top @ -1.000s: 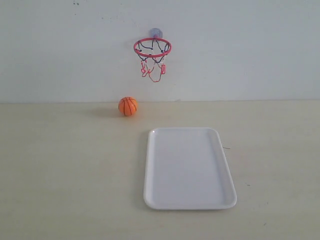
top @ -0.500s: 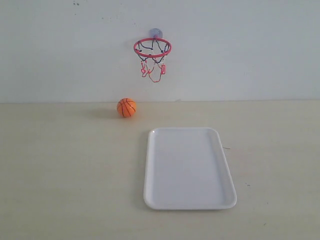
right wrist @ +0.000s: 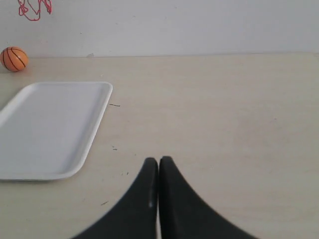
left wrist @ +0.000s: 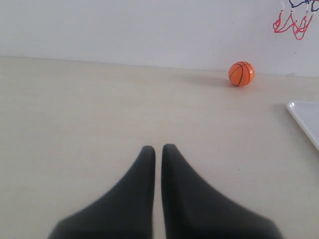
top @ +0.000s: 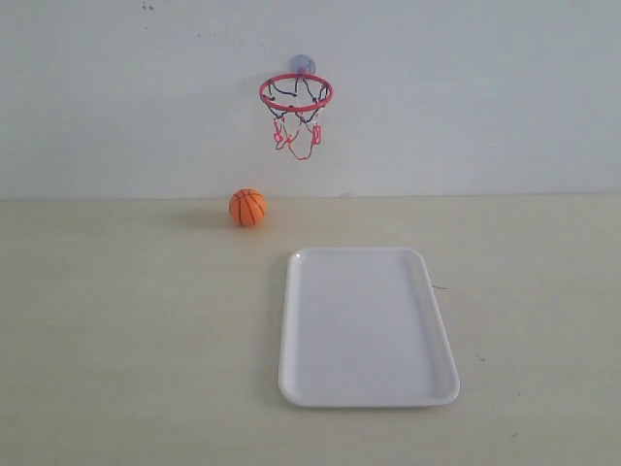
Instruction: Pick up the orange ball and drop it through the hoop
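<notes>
Orange ball: small, round, bright orange with thin black seam lines curving across it like a miniature basketball. It sits on the pale beige surface, left of centre in the exterior frame, close to where the surface meets the white wall. A faint shadow lies to its left. Nothing touches it.

Hoop: fixed to the wall, upper centre of the exterior frame, above the ball and slightly to its right, well apart from it. The red ring stands out level from the wall. A string net hangs slack beneath it, dark near the ring and red lower down. A greyish round suction cup shows just behind the ring's top.

White tray: rectangular with rounded corners, lying flat at lower centre-right of the exterior frame. It sits nearer the camera than the ball and apart from it.

Left end effector: clenched, its dark fingers side by side with only a hairline slit between the tips, well above bare surface. The ball is far ahead of it.

Right end effector: clenched, tips pressed together, over bare surface well clear of the tray.

Neither arm appears in the exterior frame.
</notes>
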Controlling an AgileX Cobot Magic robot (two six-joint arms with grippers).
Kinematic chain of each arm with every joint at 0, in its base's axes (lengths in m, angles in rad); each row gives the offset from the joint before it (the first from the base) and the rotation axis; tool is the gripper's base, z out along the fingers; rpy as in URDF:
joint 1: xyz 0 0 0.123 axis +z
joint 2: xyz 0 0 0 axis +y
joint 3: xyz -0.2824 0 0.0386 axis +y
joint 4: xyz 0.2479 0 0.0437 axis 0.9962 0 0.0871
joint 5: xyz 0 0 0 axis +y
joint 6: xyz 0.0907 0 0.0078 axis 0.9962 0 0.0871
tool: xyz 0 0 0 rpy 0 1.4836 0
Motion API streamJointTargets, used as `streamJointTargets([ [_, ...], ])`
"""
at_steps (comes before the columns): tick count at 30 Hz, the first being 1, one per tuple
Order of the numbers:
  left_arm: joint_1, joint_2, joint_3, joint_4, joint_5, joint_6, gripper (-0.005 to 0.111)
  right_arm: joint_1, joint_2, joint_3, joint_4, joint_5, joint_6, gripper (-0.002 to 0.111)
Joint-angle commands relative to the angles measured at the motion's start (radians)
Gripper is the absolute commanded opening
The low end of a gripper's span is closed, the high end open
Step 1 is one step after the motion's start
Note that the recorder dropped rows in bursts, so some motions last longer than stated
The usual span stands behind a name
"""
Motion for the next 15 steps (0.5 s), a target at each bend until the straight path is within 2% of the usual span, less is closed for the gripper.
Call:
streamJointTargets([
  [1,0.003,-0.002,0.004,-0.003,-0.008,-0.007,0.004,0.001,-0.005,0.0,-0.008,-0.003,0.002,0.0],
  [15,0.003,-0.002,0.004,-0.003,-0.008,-0.007,0.004,0.001,-0.005,0.0,-0.008,-0.013,0.006,0.0],
])
